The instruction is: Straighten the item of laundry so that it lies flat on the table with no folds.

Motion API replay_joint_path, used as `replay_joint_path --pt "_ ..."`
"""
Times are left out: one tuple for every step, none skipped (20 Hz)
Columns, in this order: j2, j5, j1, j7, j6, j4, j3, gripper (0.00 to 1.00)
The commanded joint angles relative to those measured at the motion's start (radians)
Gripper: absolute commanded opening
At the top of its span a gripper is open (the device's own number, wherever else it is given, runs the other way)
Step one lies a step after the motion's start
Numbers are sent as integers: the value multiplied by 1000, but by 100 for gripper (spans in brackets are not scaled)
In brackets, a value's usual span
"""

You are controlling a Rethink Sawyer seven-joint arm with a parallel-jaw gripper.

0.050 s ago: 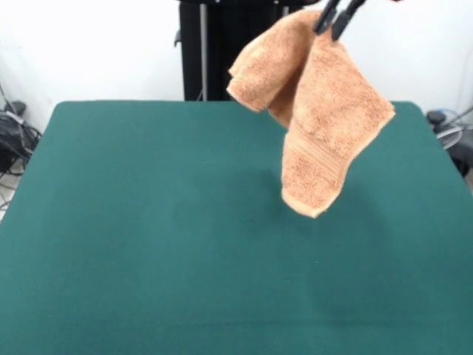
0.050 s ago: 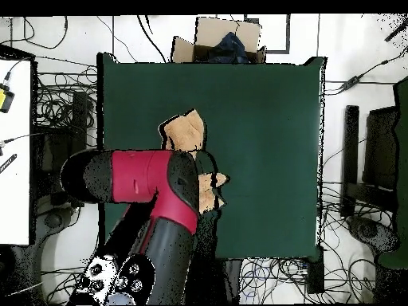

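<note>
The orange-tan towel (image 1: 318, 111) hangs in the air above the green table (image 1: 148, 222), clear of its top. It droops in folds: one lobe bunches to the left, a longer flap points down to a corner. My gripper (image 1: 334, 26) comes in at the top edge and is shut on the towel's upper edge, its black fingertips (image 1: 341, 24) pinching the cloth. In the overhead view the red and black arm covers the gripper; only parts of the towel (image 2: 187, 131) show beside it, over the table (image 2: 263, 143).
A black pedestal (image 1: 222, 44) stands behind the table's far edge. Cables and dark gear lie off both sides of the table (image 1: 15, 133). A cardboard box (image 2: 227, 40) sits beyond one table edge in the overhead view.
</note>
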Motion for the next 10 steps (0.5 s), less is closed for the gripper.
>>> replay_joint_path --pt "73 -71 35 338 32 -15 -104 0" --pt "79 -72 39 339 29 -19 -111 0" --pt "85 -79 46 337 25 -26 -121 0" --pt "89 -79 50 337 24 -30 -128 0" --pt "94 -77 51 334 23 -36 -134 0" --pt "97 -72 52 329 23 -38 -136 0" --pt "103 -64 53 329 16 -36 -137 0" --pt "106 -58 53 326 12 -35 -139 0" --pt "111 -54 53 321 6 -35 -141 0" --pt "113 -50 53 316 4 -37 -143 0"
